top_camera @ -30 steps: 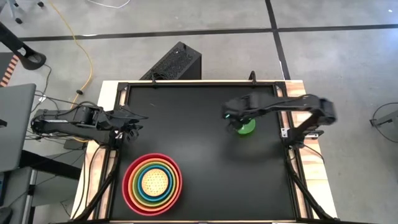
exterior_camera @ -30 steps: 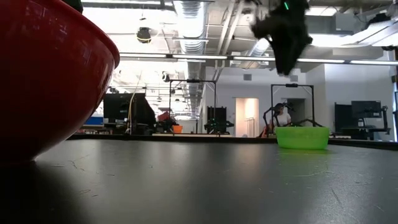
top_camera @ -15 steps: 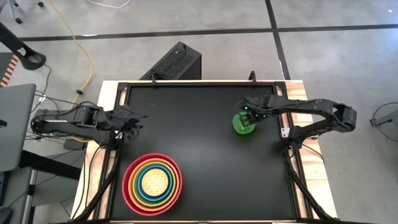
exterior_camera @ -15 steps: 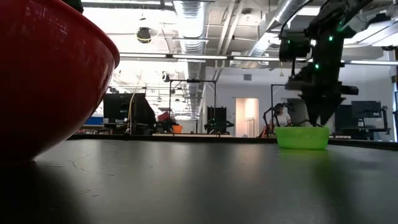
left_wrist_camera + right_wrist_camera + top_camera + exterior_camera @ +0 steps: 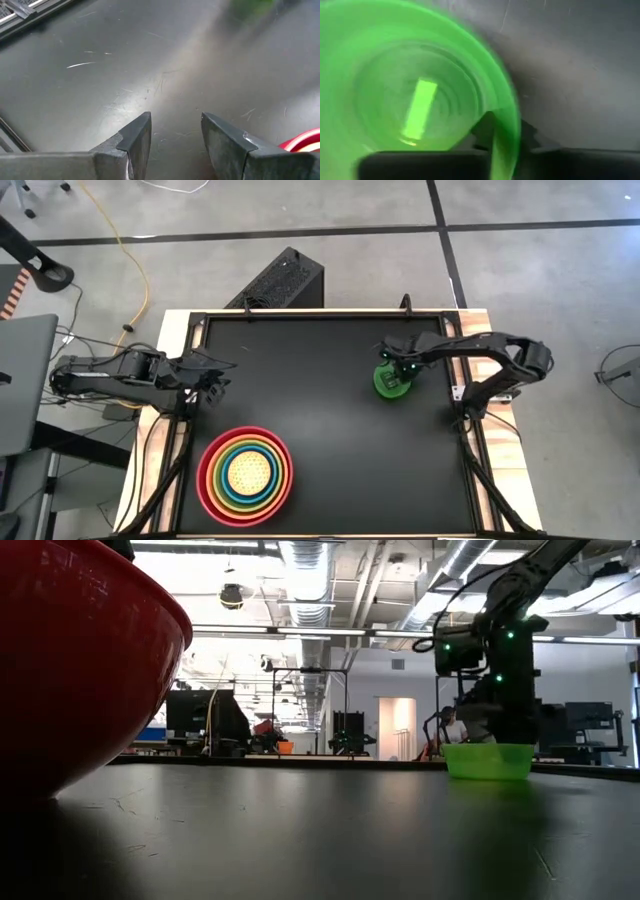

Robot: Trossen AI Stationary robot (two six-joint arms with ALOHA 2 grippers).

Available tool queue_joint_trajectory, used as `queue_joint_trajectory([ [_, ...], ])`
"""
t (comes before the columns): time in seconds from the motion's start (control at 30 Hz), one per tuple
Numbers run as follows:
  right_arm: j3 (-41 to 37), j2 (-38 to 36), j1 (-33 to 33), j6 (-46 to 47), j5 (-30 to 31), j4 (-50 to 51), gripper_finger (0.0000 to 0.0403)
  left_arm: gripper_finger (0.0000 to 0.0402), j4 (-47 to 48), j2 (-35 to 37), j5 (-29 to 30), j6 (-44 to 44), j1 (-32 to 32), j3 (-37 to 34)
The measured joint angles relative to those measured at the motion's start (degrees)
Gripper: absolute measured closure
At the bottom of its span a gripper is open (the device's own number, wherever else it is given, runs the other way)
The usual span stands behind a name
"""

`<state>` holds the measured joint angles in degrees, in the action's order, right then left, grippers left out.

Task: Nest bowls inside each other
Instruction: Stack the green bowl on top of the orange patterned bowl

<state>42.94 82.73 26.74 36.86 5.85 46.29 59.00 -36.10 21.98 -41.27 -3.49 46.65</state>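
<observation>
The smallest bright green bowl (image 5: pixel 389 383) (image 5: pixel 487 761) stands upright on its base on the black table, right of the middle. My right gripper (image 5: pixel 402 368) (image 5: pixel 497 736) points down over its far right side, shut on its rim. The other bowls sit nested in the large red bowl (image 5: pixel 246 473) (image 5: pixel 80 660) near the front left: orange, lime green, blue and the patterned yellow one in the middle. My left gripper (image 5: pixel 214 380) (image 5: pixel 175 135) waits open above the table's left edge, touching nothing. My right gripper has the green bowl's rim (image 5: pixel 504 131) between its two fingers, one finger inside the bowl and one outside. The fingers come from above, pointing down, at the rim's far right part. The bowl stands upright with its base on the table.
A black metal frame (image 5: pixel 300 314) runs round the table's edges. Bare black tabletop (image 5: pixel 320 410) lies between the green bowl and the nested stack. A dark box (image 5: pixel 282 280) stands on the floor behind the table.
My right gripper has come down from well above the table onto the green bowl, moving a little toward the table's right edge, and now stands at the bowl's rim. The bowl has stayed in place.
</observation>
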Motion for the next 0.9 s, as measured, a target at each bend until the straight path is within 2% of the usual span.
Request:
queue_joint_trajectory([
  [0.07,0.22,-0.29,0.52,0.17,-0.32,-0.20,0.0377,0.0239,0.00,0.00,0.00,-0.07,-0.01,0.00],
  [0.1,0.26,-0.78,0.75,0.21,-0.55,-0.24,0.0387,0.0239,0.00,0.00,-0.05,-0.10,-0.01,0.00],
  [0.3,7.35,-5.28,-0.10,2.45,-1.86,7.22,0.0397,0.0239,0.18,-0.02,-0.74,0.34,0.01,0.00],
  [0.4,15.19,-6.72,-4.55,6.64,-2.46,10.18,0.0399,0.0239,0.30,0.00,-0.74,1.76,0.00,0.00],
  [0.5,24.32,-4.97,-12.00,11.97,-0.12,12.05,0.0401,0.0239,0.28,-0.01,-0.69,3.68,0.01,0.00],
  [0.67,42.29,5.41,-26.15,18.67,5.20,11.99,0.0402,0.0239,0.31,-0.02,-0.38,8.03,-0.01,0.00],
  [0.8,59.44,19.70,-35.01,20.11,6.55,11.65,0.0402,0.0239,0.28,-0.01,0.77,11.03,0.00,0.00],
  [0.9,74.54,31.65,-39.37,19.81,6.51,10.98,0.0402,0.0239,0.26,0.00,1.52,12.76,-0.01,0.00],
])
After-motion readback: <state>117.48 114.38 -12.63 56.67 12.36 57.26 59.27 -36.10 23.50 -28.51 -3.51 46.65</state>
